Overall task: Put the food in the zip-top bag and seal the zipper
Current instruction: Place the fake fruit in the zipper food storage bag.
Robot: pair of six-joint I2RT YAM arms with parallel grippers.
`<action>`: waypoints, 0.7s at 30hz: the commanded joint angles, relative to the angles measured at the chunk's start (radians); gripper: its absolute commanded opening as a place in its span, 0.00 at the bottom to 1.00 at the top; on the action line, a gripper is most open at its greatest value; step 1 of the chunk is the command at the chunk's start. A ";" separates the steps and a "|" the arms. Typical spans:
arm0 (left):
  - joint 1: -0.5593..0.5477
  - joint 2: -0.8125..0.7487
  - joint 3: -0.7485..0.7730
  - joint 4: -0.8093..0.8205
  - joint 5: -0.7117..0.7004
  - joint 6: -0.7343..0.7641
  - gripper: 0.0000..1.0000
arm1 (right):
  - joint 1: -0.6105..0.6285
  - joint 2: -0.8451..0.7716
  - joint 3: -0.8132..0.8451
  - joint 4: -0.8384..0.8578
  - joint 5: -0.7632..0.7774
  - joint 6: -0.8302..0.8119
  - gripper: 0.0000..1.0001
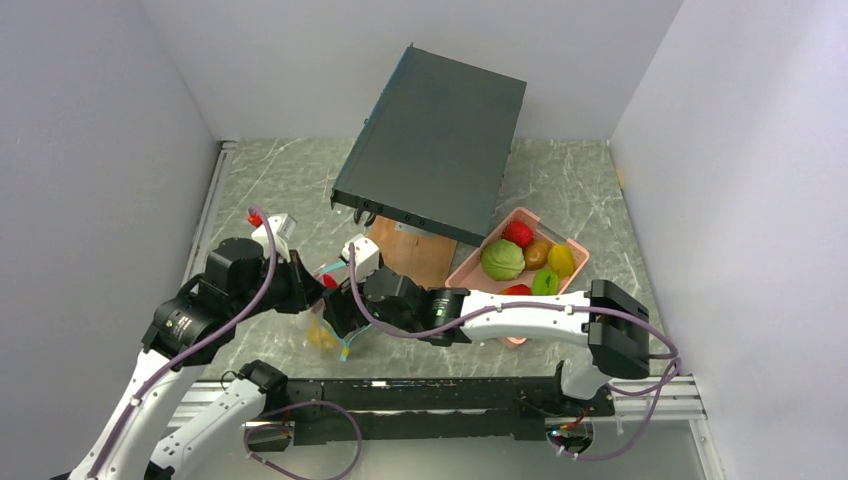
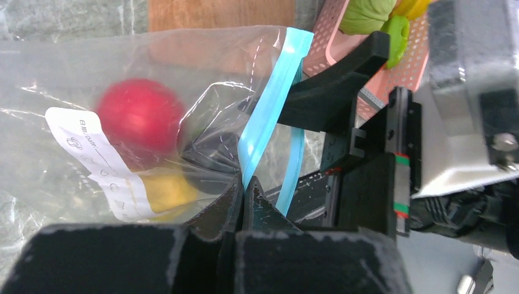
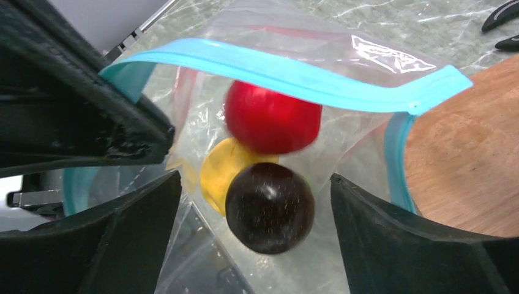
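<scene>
While the left gripper (image 2: pixel 245 193) has its fingers pressed together on the zipper (image 2: pixel 269 104), pinching the teal strip at the mouth of the zip-top bag (image 2: pixel 73 61), the right gripper (image 3: pixel 254 184) has its fingers spread wide at that mouth. Inside the bag lie a red fruit (image 3: pixel 272 119), a yellow piece (image 3: pixel 214 171) and a dark purple fruit (image 3: pixel 269 208). More food (image 1: pixel 503 260) sits in the pink tray (image 1: pixel 470 262), at two o'clock from the bag.

left gripper (image 2: pixel 243 185) clamped, right gripper (image 3: pixel 252 211) spread wide
</scene>
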 commanded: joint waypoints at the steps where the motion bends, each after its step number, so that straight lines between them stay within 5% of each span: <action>1: -0.004 -0.034 -0.014 0.073 -0.059 -0.066 0.00 | 0.003 -0.019 0.051 -0.056 -0.007 0.022 0.96; 14: -0.005 -0.089 -0.038 0.067 -0.172 -0.108 0.00 | 0.004 -0.235 -0.055 -0.253 -0.087 0.162 0.91; 21: -0.005 -0.002 -0.030 0.036 -0.254 -0.011 0.00 | 0.003 -0.397 -0.120 -0.291 0.015 0.128 0.91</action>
